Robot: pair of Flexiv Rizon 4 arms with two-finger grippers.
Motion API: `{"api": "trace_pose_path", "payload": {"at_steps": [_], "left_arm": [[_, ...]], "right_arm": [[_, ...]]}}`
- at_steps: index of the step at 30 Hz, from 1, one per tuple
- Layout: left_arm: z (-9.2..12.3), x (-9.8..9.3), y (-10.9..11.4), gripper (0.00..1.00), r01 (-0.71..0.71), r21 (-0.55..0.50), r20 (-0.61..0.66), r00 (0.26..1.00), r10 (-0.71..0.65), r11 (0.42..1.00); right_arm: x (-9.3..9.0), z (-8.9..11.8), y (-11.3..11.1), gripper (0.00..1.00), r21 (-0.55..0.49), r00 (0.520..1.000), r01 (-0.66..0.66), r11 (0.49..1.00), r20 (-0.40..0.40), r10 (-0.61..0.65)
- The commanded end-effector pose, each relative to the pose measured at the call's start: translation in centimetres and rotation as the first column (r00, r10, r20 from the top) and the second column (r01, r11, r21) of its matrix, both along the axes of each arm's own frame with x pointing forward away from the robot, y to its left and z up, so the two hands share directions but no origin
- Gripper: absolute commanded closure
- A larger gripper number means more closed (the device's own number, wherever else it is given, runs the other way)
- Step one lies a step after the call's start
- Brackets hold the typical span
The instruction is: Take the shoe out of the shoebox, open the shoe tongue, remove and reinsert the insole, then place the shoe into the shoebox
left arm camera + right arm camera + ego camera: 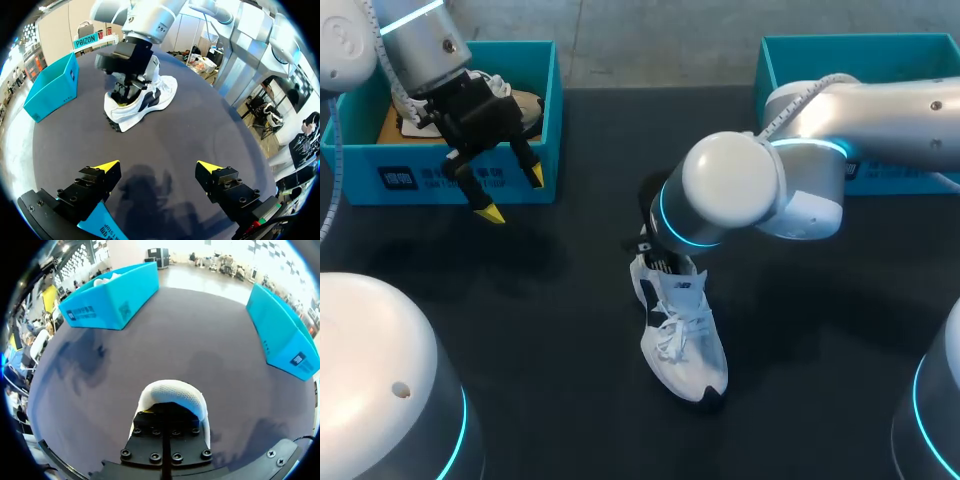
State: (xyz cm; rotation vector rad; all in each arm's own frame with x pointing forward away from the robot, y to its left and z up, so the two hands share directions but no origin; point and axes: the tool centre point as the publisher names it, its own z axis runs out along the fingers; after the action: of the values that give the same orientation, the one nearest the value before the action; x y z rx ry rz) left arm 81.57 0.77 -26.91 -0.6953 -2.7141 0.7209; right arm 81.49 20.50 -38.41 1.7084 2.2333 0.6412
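Observation:
A white sneaker with dark side panels (pixel 685 335) lies on the black table near the middle, toe toward the front edge. My right arm (pixel 720 190) reaches in over its heel. In the right wrist view my right gripper (pixel 165 416) is shut, its tips sunk out of sight inside the shoe's heel opening (pixel 172 392); what they pinch is hidden. My left gripper (pixel 512 196) hangs open and empty over the front wall of the left shoebox (pixel 440 180). From the left wrist view, the sneaker (pixel 150 100) lies ahead of the open left gripper (pixel 157 170), under the right gripper (pixel 127 85).
The left teal shoebox holds another light-coloured shoe (pixel 515 100). A second teal shoebox (pixel 860 60) stands at the back right, behind my right arm. Bare black tabletop (pixel 550 330) lies between the sneaker and the left box.

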Motion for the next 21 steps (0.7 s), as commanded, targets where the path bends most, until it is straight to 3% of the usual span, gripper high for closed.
{"api": "trace_pose_path", "payload": {"at_steps": [1, 8, 21], "left_arm": [[0.0, 0.0, 0.0, 0.0, 0.001, 0.001, 0.001, 1.0, -0.001, 1.0], [0.0, 0.0, 0.0, 0.0, 0.001, 0.001, 0.001, 1.0, -0.001, 1.0], [0.0, 0.0, 0.0, 0.0, 0.001, 0.001, 0.001, 1.0, -0.001, 1.0]], "right_arm": [[0.4, -1.3, 0.2, 1.0, 0.009, 1.0, -0.006, 1.0, -0.018, 0.006], [-0.9, -2.4, -0.1, 1.0, -0.029, 0.994, -0.007, 1.0, -0.113, 0.004], [-6.2, -3.4, -1.8, 1.0, -0.084, 0.973, 0.026, 0.996, -0.229, -0.044]]}}
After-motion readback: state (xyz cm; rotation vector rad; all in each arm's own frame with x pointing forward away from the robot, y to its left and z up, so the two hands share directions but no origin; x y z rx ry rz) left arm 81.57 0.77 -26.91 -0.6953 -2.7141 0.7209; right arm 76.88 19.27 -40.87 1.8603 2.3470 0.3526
